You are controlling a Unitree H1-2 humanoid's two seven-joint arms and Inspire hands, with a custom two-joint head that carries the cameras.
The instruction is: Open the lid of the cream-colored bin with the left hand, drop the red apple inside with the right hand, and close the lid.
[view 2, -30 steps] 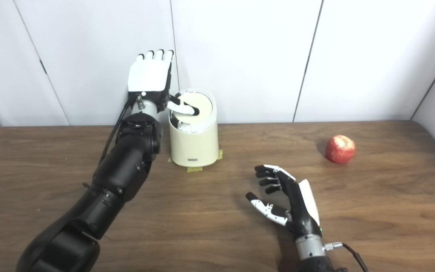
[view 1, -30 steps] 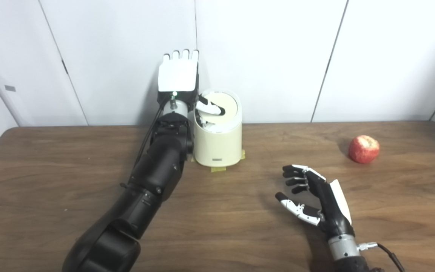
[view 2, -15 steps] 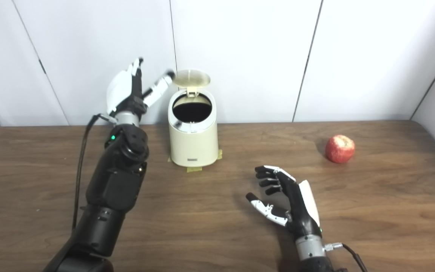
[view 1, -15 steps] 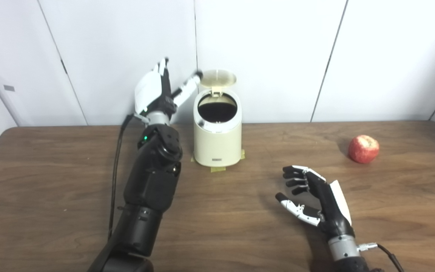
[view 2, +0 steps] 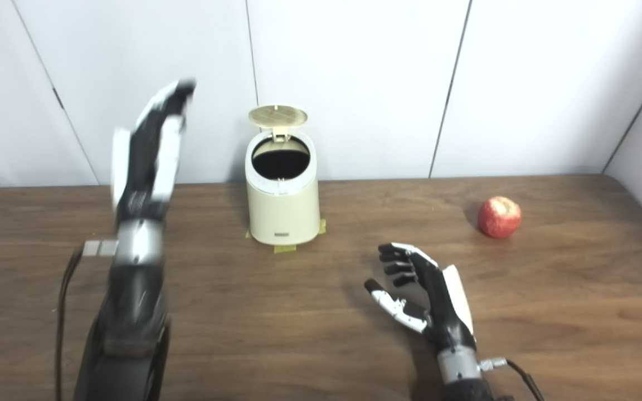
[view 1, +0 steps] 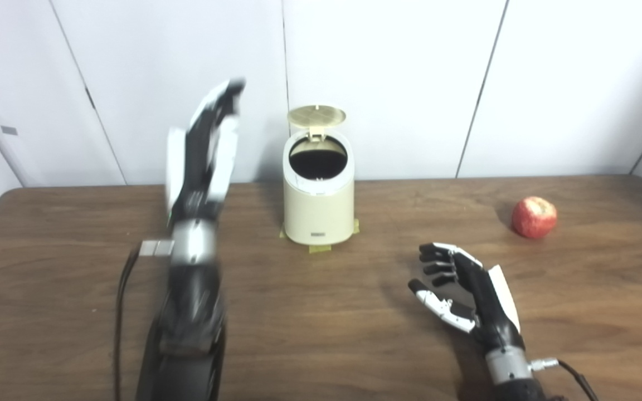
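The cream-colored bin (view 1: 319,209) stands at the back of the table, its round lid (view 1: 316,116) tipped up behind a dark open mouth. My left hand (view 1: 203,159) is raised well to the left of the bin, blurred, fingers straight and apart, holding nothing. The red apple (view 1: 534,218) lies on the table at the far right. My right hand (view 1: 463,295) hovers low over the front right of the table, open with fingers curled, well short of the apple.
Yellow tape bits (view 1: 317,248) mark the bin's foot. The wooden table (view 1: 326,312) runs to a white panelled wall behind. A cable (view 1: 574,376) trails from the right wrist.
The lid went from pressed down under my left thumb to standing open. My left hand then pulled back toward me and leftward, away from the bin. The right hand barely moved.
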